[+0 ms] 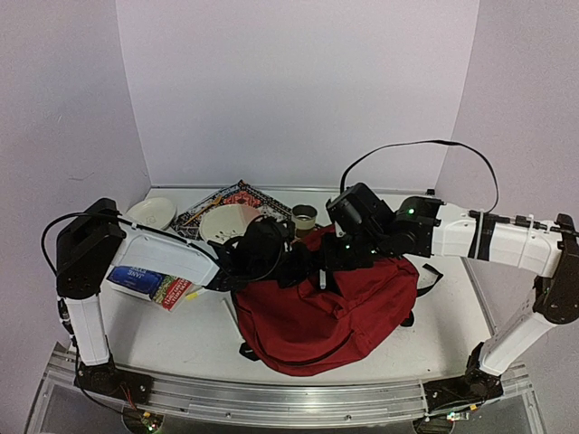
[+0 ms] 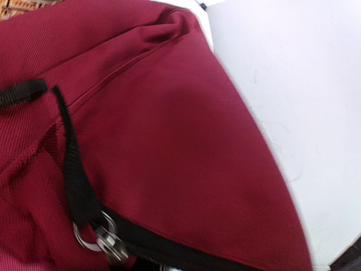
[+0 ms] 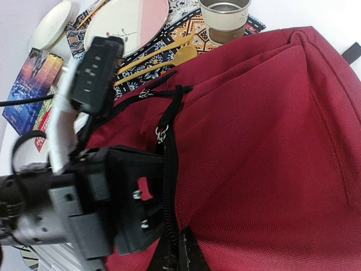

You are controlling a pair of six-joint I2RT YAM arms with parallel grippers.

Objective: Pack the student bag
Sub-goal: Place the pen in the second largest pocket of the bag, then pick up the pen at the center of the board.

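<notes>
Lying on the table [image 1: 172,339] between the two arms is the student bag [image 1: 336,307]. The left gripper [image 3: 151,208] is clamped on the bag's fabric beside the black zipper track [image 3: 169,183]. The right gripper [image 1: 333,261] is at the bag's upper edge with its jaws closed; whether it pinches anything cannot be determined. A cup [image 3: 225,17] stands just behind the bag.

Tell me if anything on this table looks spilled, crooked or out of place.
Nothing spilled or broken. The patterned mat lies skewed, one corner toward the back wall, and the wooden spoon on it ends at the edge of the student bag.
</notes>
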